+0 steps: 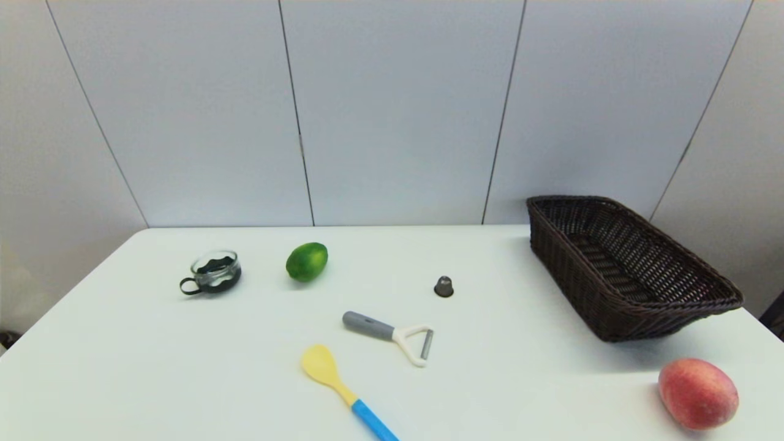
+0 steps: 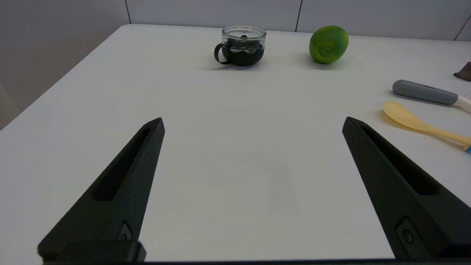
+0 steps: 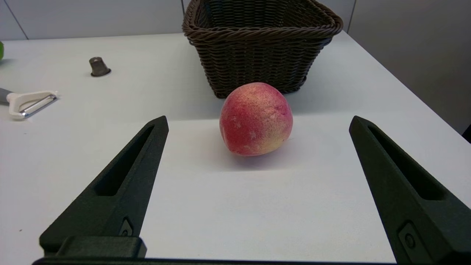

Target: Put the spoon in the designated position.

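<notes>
The spoon [image 1: 343, 387] lies flat on the white table near the front middle, pale yellow bowl pointing back-left and bright blue handle end running off the front edge of the head view. In the left wrist view the spoon [image 2: 423, 125] shows at one side, beyond my open left gripper [image 2: 253, 123], which hovers over bare table with nothing between its fingers. My right gripper [image 3: 258, 121] is open too, low over the table's front right, with a peach [image 3: 256, 118] just ahead of its tips. Neither arm shows in the head view.
A grey-handled white peeler [image 1: 392, 334] lies just behind the spoon. A lime [image 1: 307, 261], a glass cup with a dark holder [image 1: 213, 272] and a small grey cone-shaped piece [image 1: 444, 286] stand farther back. A dark wicker basket [image 1: 704, 278] sits at the back right, the peach [image 1: 698, 392] at the front right.
</notes>
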Action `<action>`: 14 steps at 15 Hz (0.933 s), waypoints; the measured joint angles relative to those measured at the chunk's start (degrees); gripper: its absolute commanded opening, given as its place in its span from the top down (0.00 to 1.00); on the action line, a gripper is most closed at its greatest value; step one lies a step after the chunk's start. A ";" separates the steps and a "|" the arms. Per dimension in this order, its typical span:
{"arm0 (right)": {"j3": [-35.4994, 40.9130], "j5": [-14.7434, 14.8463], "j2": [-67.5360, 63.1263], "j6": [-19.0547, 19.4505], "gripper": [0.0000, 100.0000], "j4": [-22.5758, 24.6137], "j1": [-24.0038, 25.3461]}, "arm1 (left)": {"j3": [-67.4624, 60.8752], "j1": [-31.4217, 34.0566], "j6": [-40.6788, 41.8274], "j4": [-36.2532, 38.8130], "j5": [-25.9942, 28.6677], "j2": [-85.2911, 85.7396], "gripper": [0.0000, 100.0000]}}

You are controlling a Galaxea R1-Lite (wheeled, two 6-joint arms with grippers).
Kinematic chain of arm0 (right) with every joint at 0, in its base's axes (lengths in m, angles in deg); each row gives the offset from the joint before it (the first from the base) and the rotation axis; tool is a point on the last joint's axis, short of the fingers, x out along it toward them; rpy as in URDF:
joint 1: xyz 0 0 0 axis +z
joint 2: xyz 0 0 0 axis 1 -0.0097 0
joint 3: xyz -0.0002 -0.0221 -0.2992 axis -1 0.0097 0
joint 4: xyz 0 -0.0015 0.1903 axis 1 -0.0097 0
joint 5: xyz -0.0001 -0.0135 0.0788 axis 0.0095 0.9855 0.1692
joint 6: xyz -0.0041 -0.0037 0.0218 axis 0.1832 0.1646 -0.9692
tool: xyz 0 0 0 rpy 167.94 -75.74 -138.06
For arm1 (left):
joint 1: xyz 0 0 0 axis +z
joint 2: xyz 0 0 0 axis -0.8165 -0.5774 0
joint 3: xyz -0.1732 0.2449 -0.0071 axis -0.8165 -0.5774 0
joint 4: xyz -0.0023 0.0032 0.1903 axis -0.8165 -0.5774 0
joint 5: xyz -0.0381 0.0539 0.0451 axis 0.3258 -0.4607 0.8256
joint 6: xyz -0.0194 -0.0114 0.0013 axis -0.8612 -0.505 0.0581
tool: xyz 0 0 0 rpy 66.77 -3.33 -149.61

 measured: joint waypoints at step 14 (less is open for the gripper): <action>-21.08 -2.96 -18.59 10.02 0.00 -1.69 11.24 | 0.00 0.00 -0.02 0.00 0.00 0.00 0.00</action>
